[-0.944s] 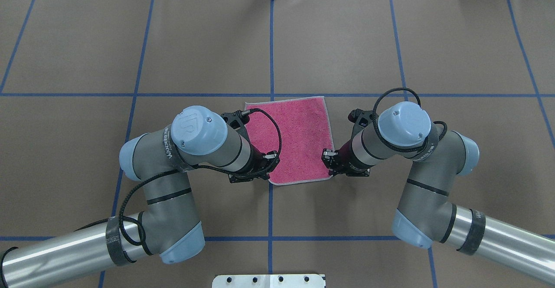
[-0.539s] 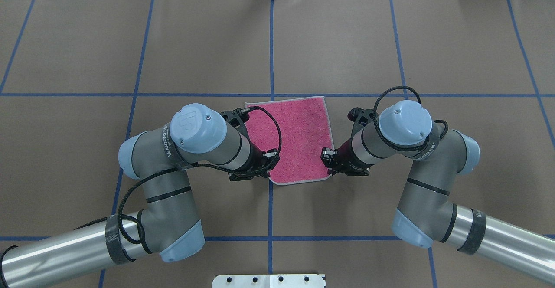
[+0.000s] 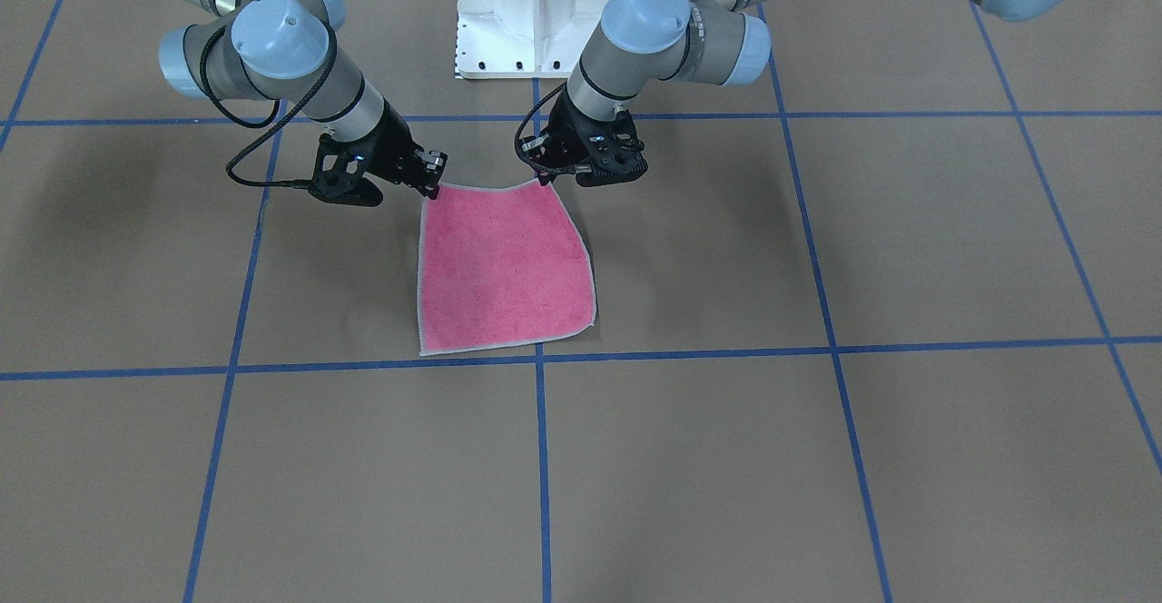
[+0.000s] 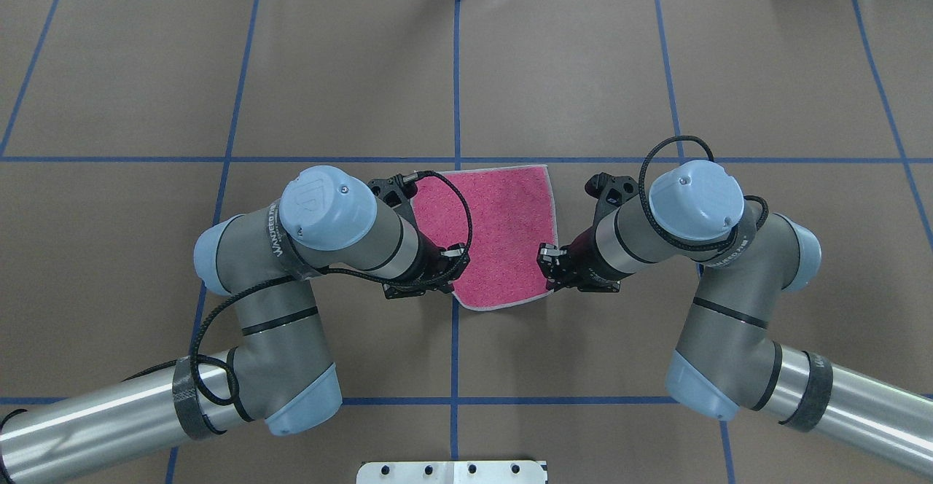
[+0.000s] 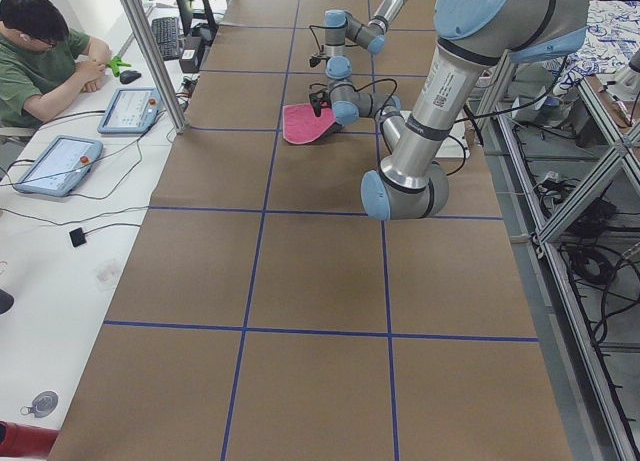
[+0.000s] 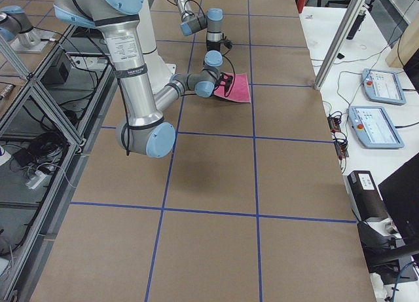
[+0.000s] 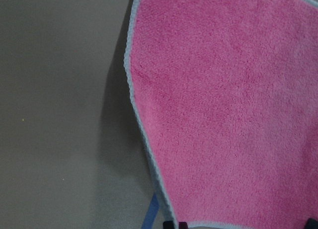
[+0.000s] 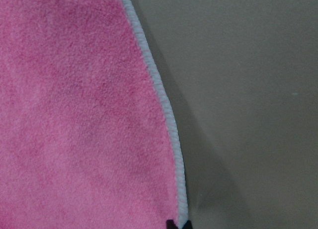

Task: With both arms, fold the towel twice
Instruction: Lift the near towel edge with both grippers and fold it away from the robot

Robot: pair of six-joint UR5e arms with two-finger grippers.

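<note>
The towel (image 3: 504,267) is lying pink side up in the middle of the desk (image 3: 817,449), with its upper edge in the front-facing view lifting off the surface. The right gripper (image 3: 430,187) is pinching the upper-left corner, and the left gripper (image 3: 543,176) is pinching the upper-right one. The cloth is stretching away from both toward the lower frame, so the fold probably calls for carrying that edge downward evenly.

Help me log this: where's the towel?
Overhead view: the towel lies centre-table, mostly right of the middle blue line, between the left end effector and right end effector.
</note>
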